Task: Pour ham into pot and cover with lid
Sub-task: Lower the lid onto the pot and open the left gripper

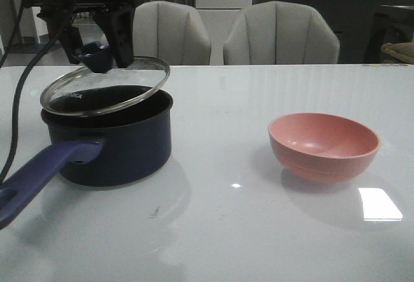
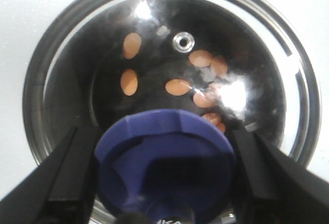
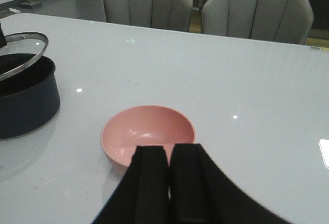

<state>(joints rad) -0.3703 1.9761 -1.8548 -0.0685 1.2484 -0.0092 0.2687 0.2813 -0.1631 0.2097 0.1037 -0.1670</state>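
Your left gripper (image 1: 102,54) grips the lid (image 1: 107,86) by its knob, one finger on each side, directly over the pot (image 1: 110,138). The lid is tilted: its edge toward 3 o'clock sits above the rim, the 9 o'clock edge dips lower. The ham (image 2: 178,86) already lies inside the pot, visible through the glass. Level and lower it. Your right gripper (image 3: 169,183) is clenched with nothing in it, short of the pink bowl (image 1: 323,146).

Pot (image 1: 110,146) handle's end past the frame edge; some ham (image 2: 177,86) behind the lid (image 2: 169,64) knob.
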